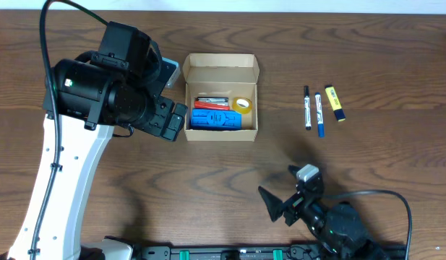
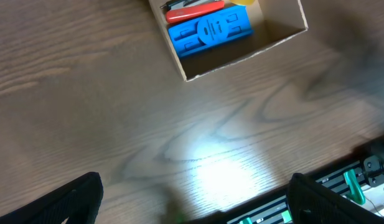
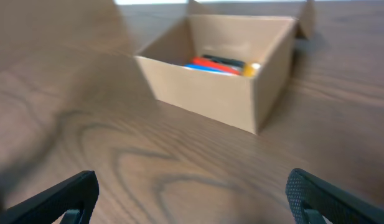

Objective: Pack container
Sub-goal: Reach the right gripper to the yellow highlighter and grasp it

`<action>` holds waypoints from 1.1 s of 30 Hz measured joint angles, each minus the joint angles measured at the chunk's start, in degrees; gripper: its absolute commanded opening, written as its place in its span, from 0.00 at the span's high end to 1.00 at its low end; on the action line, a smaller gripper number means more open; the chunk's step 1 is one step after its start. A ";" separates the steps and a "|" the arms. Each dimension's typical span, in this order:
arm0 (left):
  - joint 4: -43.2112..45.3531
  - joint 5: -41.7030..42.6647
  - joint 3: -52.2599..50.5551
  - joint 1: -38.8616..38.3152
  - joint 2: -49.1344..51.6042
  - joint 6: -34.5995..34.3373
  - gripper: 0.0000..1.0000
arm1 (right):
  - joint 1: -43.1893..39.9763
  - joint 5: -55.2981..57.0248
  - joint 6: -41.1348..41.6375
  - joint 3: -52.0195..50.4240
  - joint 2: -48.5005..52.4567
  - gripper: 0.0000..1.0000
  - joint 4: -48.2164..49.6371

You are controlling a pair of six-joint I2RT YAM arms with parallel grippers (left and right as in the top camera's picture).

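Note:
The container [image 1: 220, 135] is a small open kraft box with its flap lid folded back. It stands at mid-table and holds a blue block [image 1: 215, 120], a red item [image 1: 212, 105] and a yellow tape roll [image 1: 242, 105]. My left gripper [image 1: 173, 120] hovers open just left of the box. In the left wrist view the container [image 2: 241, 55] lies ahead of the left gripper [image 2: 195, 202], which has nothing in it. My right gripper [image 1: 282, 193] is open near the front edge. Seen from the right wrist, the right gripper [image 3: 192, 196] faces the container [image 3: 204, 93] from some distance.
A black marker [image 1: 307, 107], a blue marker [image 1: 319, 114] and a yellow highlighter [image 1: 335, 103] lie side by side on the wooden table, right of the box. A black rail with green fittings [image 2: 341, 183] runs along the table's front edge.

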 measured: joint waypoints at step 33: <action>0.09 0.02 0.00 0.00 0.00 0.00 0.05 | -30.18 -9.62 -13.03 31.47 54.93 0.01 1.33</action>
